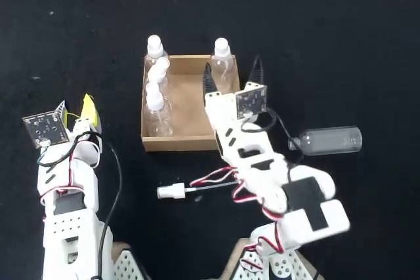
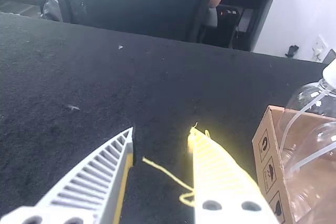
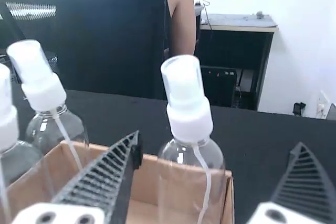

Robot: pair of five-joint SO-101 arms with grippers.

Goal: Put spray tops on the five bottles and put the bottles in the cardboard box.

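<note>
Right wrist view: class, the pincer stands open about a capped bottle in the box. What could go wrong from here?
1. The right pincer flanks the capped bottle at a corner of the cardboard box; pulling away sideways might topple it.
2. The uncapped bottle lies on its side and may roll when gripped.
3. The loose spray top lies beside the right arm's wires, which could sweep it.

box [image 1: 180,142]: three capped bottles [image 1: 157,96] line left wall; fourth bottle [image 1: 221,57] in far right corner, between right tool's [image 1: 232,70] parted jaws; floor between bare | table [image 1: 341,44]: lying bottle [image 1: 328,141] right of box, spray top [image 1: 172,192] in front
</note>
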